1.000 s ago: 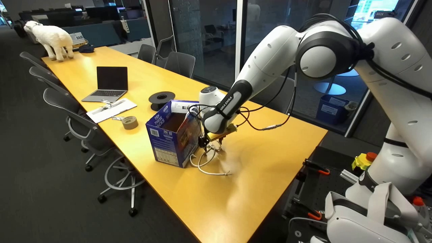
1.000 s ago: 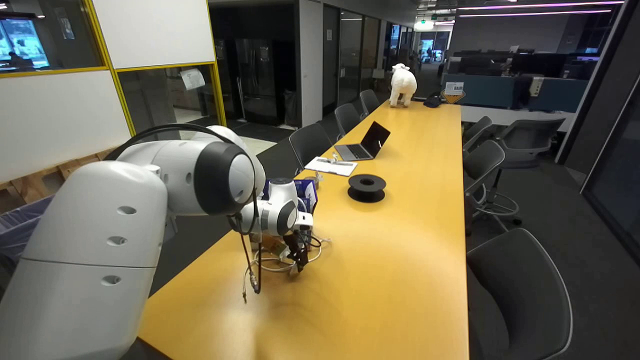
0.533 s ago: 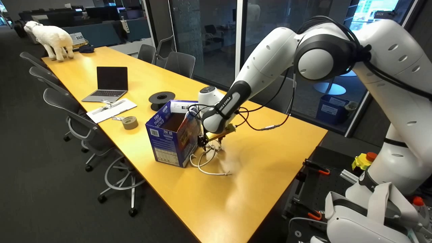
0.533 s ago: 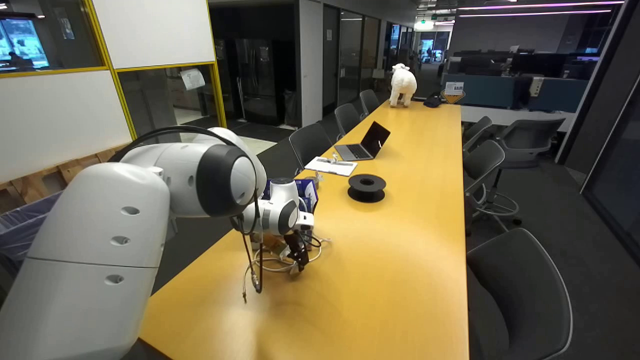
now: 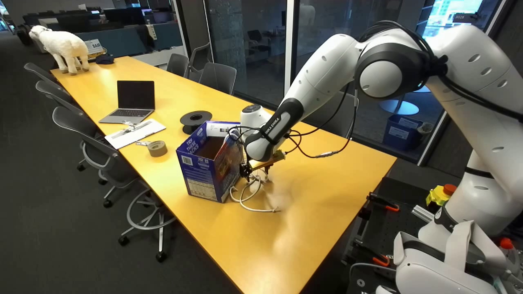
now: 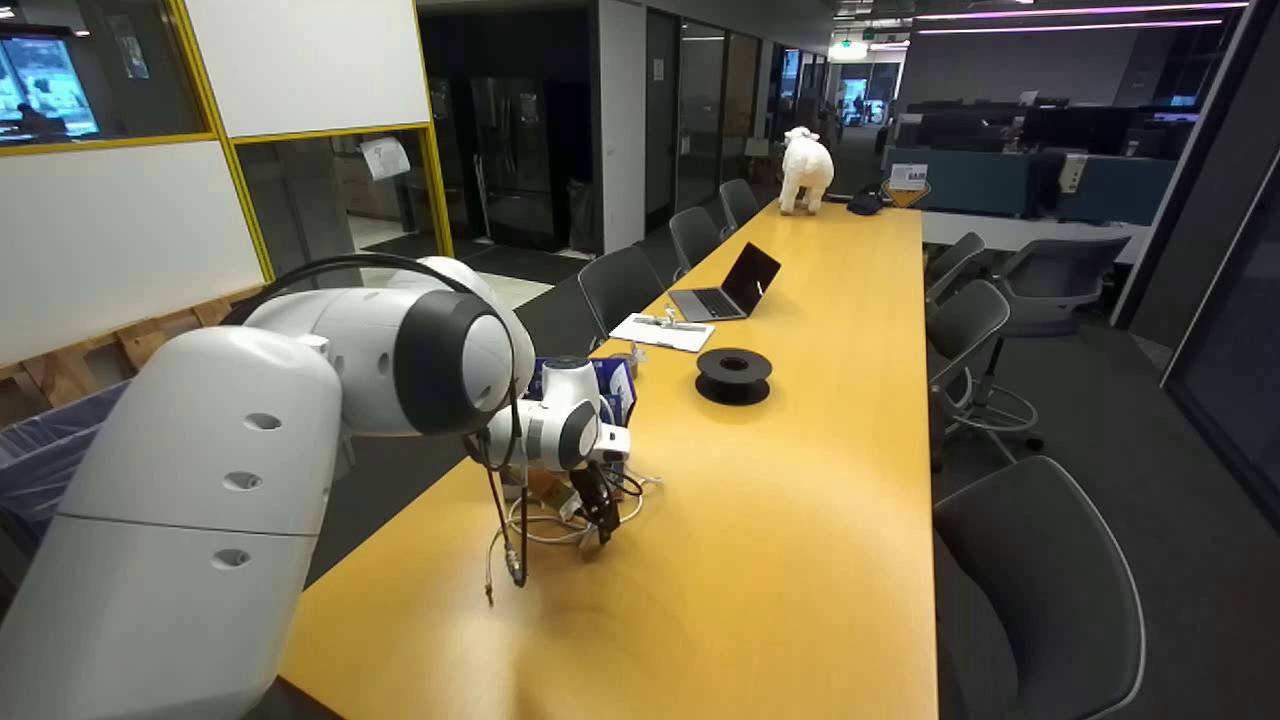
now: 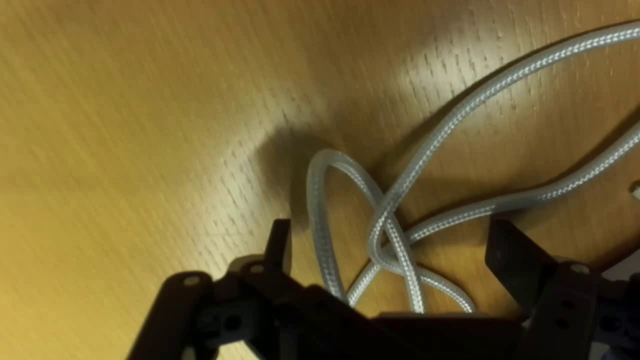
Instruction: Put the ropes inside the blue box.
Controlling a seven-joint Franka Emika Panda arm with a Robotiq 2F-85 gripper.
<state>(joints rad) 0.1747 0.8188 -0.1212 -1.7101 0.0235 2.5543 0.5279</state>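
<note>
Pale ropes, looped and crossing on the table, between fingers spread wide

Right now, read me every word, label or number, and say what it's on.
"TRY THESE", on the blue box; next word unclear.
"KA EMIKA", on the robot arm.
"BAIR", probably, on the far sign.
Too small or blurred: box's fine print, blue bin's labels, window sign, hanging paper.
</note>
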